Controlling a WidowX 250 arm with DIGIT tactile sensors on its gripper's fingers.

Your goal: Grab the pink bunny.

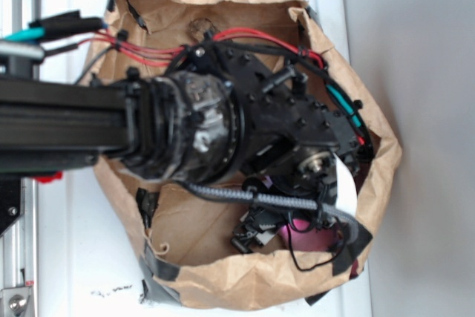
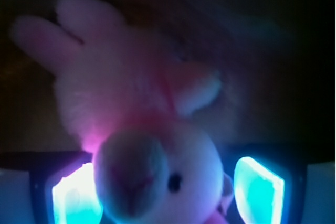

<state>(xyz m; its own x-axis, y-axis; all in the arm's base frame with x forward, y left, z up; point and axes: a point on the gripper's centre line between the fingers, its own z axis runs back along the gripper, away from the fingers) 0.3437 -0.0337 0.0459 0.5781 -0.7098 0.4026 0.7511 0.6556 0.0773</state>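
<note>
**Bunny between the pads, deep in the bag**

Glowing cyan gripper pads [image 2: 77, 195] frame the wrist view, set apart on either side of the head of the small fluffy pink plush bunny [image 2: 142, 129], not visibly pressing it. It lies in the crumpled brown paper bag [image 1: 223, 283], feet pointing away from the camera, pale muzzle nearest. From outside, the black robot arm's gripper [image 1: 312, 217] reaches into the bag's lower corner (the toy itself is mostly hidden there). Judging by the fur, it is light, soft and compressible; closing across the head or neck should hold, though plush may squash and slip.
</note>
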